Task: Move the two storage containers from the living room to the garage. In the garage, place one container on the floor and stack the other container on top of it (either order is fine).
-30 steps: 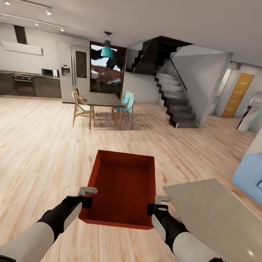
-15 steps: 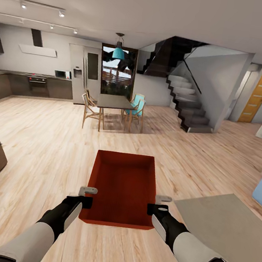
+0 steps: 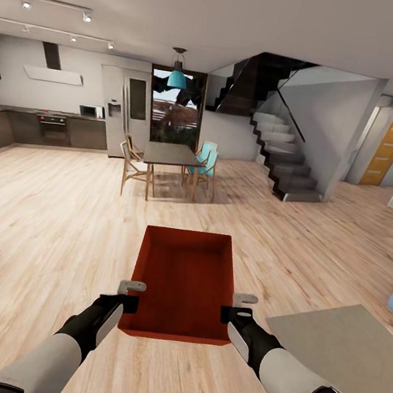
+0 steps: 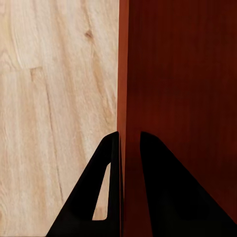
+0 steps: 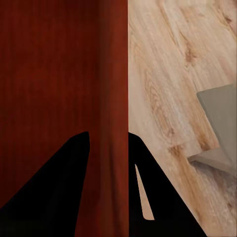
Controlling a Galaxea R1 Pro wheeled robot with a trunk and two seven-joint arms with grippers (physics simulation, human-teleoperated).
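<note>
Carrying one storage container (image 3: 185, 283) level above the wood floor (image 3: 60, 226), left pincer (image 3: 132, 296) and right pincer (image 3: 234, 307) each clamped on a side wall to keep it steady.

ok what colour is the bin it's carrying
Orange-red, darker inside; the bin shows best in the head view.

Orange-red storage container (image 3: 185, 283) — open-topped, empty, level — held above the light wood floor (image 3: 60, 226).
</note>
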